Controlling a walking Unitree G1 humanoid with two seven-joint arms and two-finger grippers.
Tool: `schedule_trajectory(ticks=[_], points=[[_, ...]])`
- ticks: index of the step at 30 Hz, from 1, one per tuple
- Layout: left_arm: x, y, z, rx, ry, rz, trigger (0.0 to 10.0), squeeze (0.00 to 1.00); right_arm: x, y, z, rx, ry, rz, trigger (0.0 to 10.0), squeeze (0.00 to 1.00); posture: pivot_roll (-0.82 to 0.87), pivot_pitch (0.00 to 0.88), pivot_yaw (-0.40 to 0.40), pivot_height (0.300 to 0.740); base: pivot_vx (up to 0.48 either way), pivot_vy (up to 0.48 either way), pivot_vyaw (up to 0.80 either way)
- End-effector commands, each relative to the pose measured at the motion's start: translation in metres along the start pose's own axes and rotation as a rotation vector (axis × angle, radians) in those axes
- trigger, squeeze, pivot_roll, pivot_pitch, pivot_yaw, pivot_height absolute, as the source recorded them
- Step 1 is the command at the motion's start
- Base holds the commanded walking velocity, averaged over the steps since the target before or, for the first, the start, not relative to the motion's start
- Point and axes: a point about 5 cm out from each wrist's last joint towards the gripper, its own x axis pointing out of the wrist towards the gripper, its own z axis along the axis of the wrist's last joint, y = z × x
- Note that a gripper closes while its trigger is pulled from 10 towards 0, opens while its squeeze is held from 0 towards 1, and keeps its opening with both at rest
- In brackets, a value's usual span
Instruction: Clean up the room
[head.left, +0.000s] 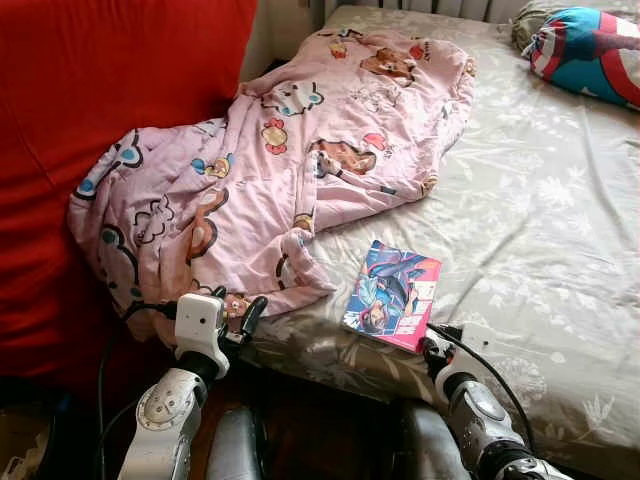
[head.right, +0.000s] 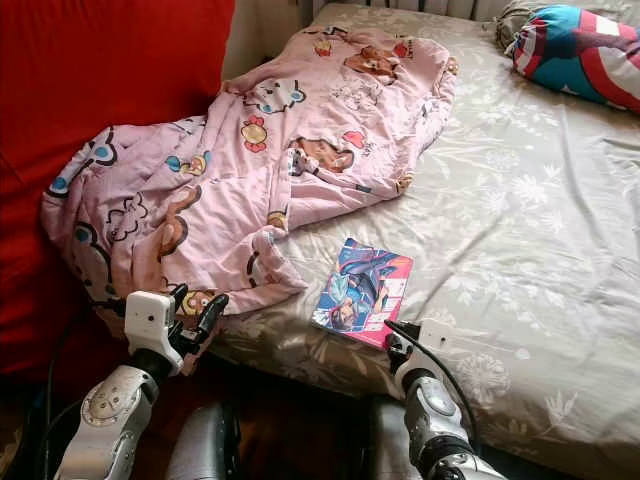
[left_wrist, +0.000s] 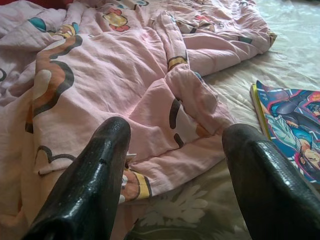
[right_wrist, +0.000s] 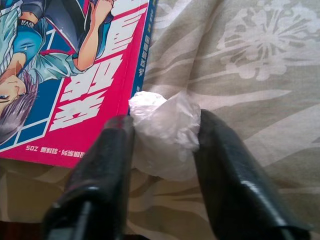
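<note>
Crumpled wad: a white, wrinkled ball of tissue or thin plastic (right_wrist: 165, 132) lies on the bed's near edge, touching the corner of the comic book.
Right gripper: its (right_wrist: 162, 150) two black fingers press the wad from both sides, clamped on it, at 5 o'clock in the head views.
Comic book: a glossy paperback (head.left: 393, 295) with a pink-red and blue cover showing drawn figures; large white characters run down the cover, and small print near the edge reads "SOZ" upside down, the rest too small to read.
Bedsheet: grey-beige cloth (head.left: 540, 230) printed with pale flowers and leaves, lightly creased.
Blanket: soft pink quilt (head.left: 280, 170) with cartoon animals, rumpled in folds from 9 o'clock up toward 12, its hem just beside the book.
Left gripper: at 7 o'clock (left_wrist: 175, 175), fingers spread apart, hovering over the quilt's hem, gripping nothing.
Cushion: red, white and blue (head.left: 590, 50) at 1 o'clock.
Red fabric: a plain broad surface (head.left: 90, 90) at 10 o'clock, behind the quilt.
</note>
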Motion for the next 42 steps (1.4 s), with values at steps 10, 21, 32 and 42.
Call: schedule_trajectory(ticks=[10,21,32,42], points=[[-0.002,0.000,-0.002,0.002,0.019,0.004,10.0,0.00,-0.002,-0.005,-0.005,0.005,0.015,-0.021,0.0,0.00,0.14,0.177,0.005,0.581,0.000,0.000,0.00],[-0.001,-0.001,-0.003,0.003,0.024,0.007,10.0,0.00,-0.003,-0.005,-0.006,0.009,0.016,-0.019,0.0,0.00,0.14,0.170,0.002,0.581,0.000,0.000,0.00],[0.000,0.001,-0.005,-0.007,0.023,0.021,10.0,0.00,-0.003,-0.008,0.009,0.002,-0.112,-0.030,0.0,0.00,0.12,0.166,-0.003,0.581,0.000,0.000,0.00],[-0.001,0.003,-0.013,-0.044,0.036,0.067,10.0,0.00,-0.014,0.002,0.010,-0.099,-0.265,0.089,0.0,0.00,0.05,0.137,-0.040,0.581,0.000,0.000,0.00]])
